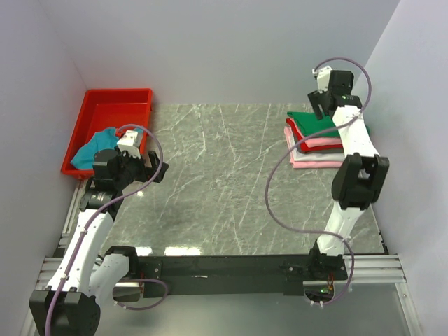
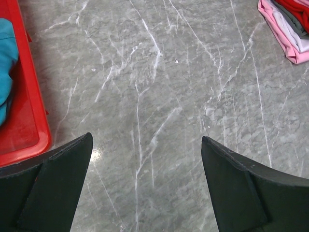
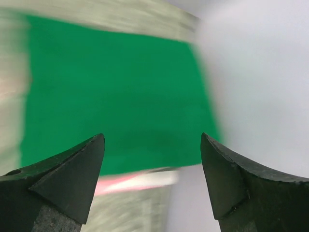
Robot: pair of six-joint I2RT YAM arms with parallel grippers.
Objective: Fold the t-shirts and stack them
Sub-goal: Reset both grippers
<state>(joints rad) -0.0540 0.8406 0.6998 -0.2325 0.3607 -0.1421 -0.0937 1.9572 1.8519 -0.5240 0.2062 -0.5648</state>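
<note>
Top external: your right jaws hang apart above the green shirt (image 1: 304, 120) capping the pile (image 1: 315, 155); left jaws, apart too, sit near the teal shirt (image 1: 98, 142) in the tray (image 1: 119, 92), likely next.

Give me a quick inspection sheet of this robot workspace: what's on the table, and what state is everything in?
Surface: grey marbled tabletop, bare in the middle.
Job's things: folded stack of t-shirts at far right, green t-shirt on top, red and pink layers beneath; teal t-shirt crumpled in the red tray at far left.
Clutter: nothing seen.
Grippers: left gripper open, empty, over bare tabletop beside the tray; right gripper open, empty, above the green t-shirt.
Cables: a purple cable loops along each arm.
Surroundings: plain pale walls on three sides.
</note>
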